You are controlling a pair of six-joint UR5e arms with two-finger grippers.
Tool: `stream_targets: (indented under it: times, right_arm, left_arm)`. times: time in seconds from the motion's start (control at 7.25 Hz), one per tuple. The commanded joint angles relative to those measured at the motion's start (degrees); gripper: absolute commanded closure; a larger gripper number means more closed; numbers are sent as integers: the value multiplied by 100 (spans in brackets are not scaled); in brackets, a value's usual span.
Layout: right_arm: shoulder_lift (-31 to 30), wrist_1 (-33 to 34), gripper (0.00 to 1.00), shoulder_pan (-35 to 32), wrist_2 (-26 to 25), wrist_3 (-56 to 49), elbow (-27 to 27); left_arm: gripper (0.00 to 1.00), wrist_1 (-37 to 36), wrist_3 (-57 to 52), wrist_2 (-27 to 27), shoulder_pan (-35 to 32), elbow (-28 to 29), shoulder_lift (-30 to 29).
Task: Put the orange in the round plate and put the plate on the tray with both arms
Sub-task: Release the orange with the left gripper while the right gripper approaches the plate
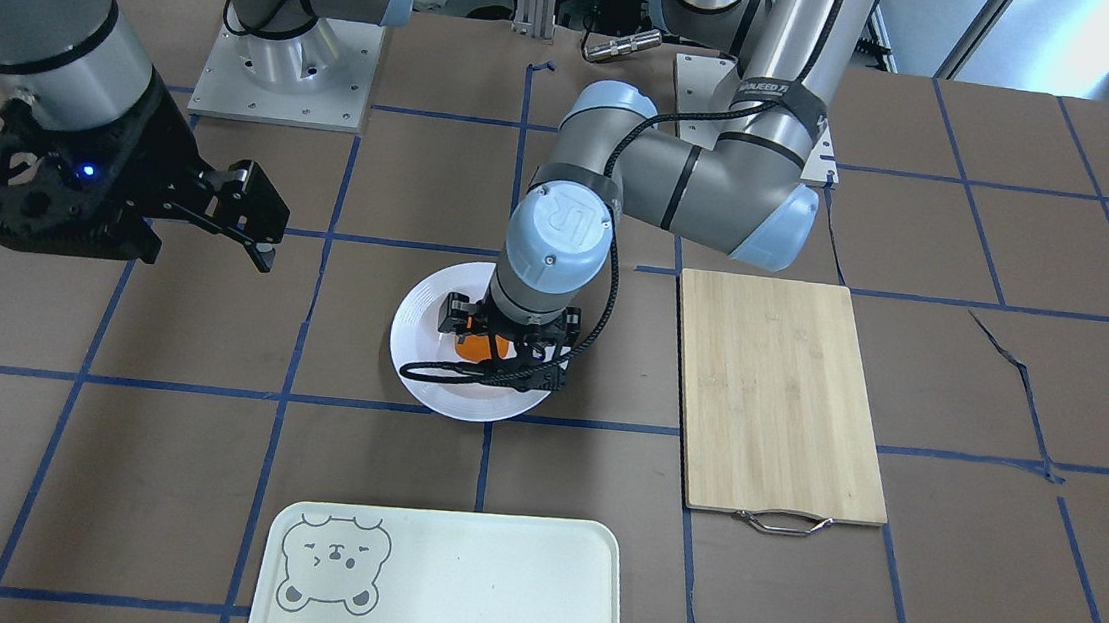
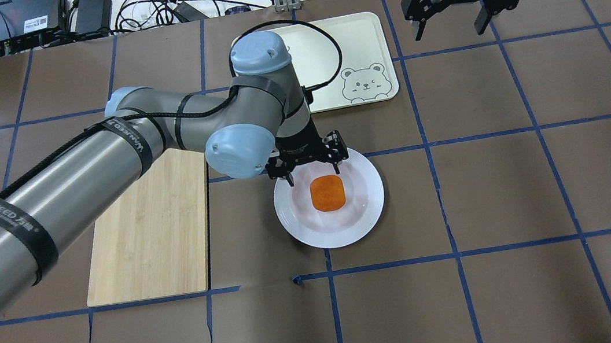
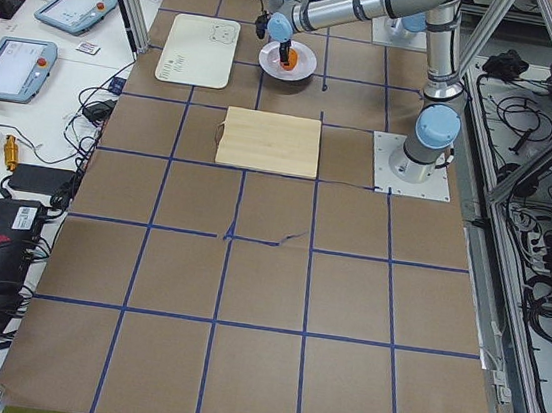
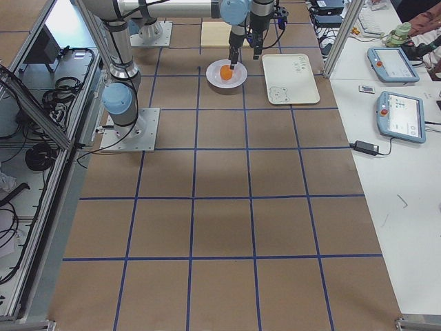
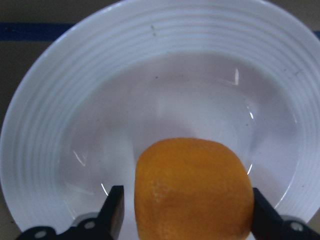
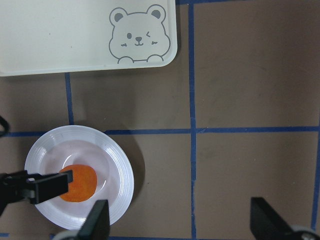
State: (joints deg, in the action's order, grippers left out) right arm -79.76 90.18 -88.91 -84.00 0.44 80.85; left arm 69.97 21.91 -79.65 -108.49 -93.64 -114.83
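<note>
- One orange (image 2: 327, 192) lies in the sunken centre of the round plate (image 2: 370, 198), and it is the only thing in the plate.
- The plate rests flat on the brown table (image 2: 517, 186), apart from the tray (image 2: 359, 42), with a strip of table showing between them.
- The tray lies flat on the table beyond the plate, on the side away from the robot. Its bear drawing (image 2: 363, 83) sits in the corner nearest the plate.
- The left gripper (image 2: 312, 172) hangs over the plate, pointing down. The left wrist view shows one finger on each side of the orange, spread slightly wider than the fruit, with a sliver of white plate visible beside one finger.
- The right gripper (image 2: 448, 26) is held above the table, well away from the plate and off to one side of the tray. Its fingers are spread wide with nothing between them.
- A bamboo cutting board (image 2: 149, 231) lies near the plate, on the left arm's side.
</note>
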Motion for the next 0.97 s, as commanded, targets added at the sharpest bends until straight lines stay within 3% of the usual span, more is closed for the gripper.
stream_targets:
  times: [0.0, 0.28, 0.41, 0.55, 0.83]
  right_arm:
    - [101, 471, 2, 197, 828, -26, 805]
    - [22, 1629, 2, 287, 1751, 148, 1982]
    - [82, 2679, 1, 269, 2130, 776, 2640]
    - [66, 3838, 0, 226, 2465, 982, 3438]
    - [196, 5712, 0, 199, 2809, 967, 4803]
  left_arm:
    - [0, 864, -203, -147, 546, 589, 407]
    - [0, 1813, -827, -498, 915, 1030, 828]
    - [0, 2131, -838, -560, 960, 1180, 1083]
    - [0, 2126, -846, -848, 943, 1233, 1390]
    - [0, 2108, -846, -912, 908, 1121, 1892]
